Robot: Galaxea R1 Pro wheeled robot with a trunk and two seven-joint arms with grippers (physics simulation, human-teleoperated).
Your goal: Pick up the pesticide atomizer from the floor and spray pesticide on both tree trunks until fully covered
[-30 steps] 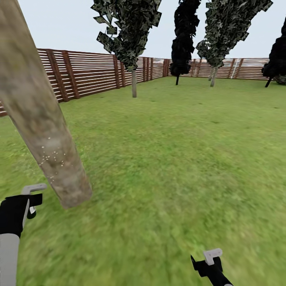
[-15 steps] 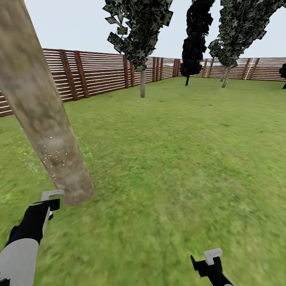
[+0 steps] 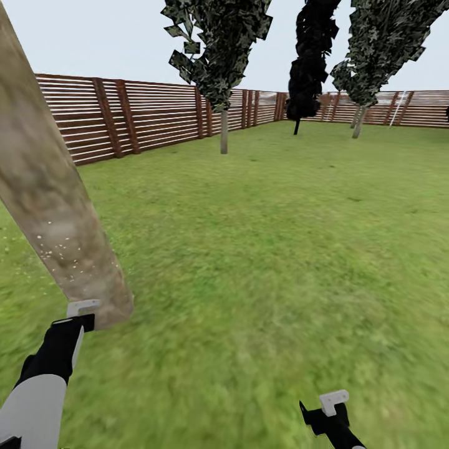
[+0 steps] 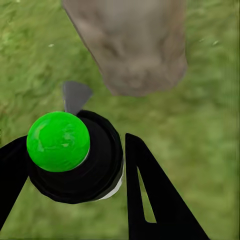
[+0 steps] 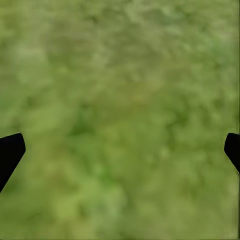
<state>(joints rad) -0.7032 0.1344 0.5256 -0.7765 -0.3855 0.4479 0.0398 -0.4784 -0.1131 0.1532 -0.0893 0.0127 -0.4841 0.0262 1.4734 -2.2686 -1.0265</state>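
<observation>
With our left claw [image 4: 95,165] clamped on the pesticide atomizer [image 4: 75,156] beside the near tree trunk [image 3: 56,206], we see only sparse pesticide [image 3: 59,252] (low down); both trees need more. Our right claw [image 5: 120,150] hangs apart over grass.

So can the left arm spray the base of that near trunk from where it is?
Probably yes: the left gripper holds the pesticide atomizer just short of the tree trunk, nothing between.
</observation>
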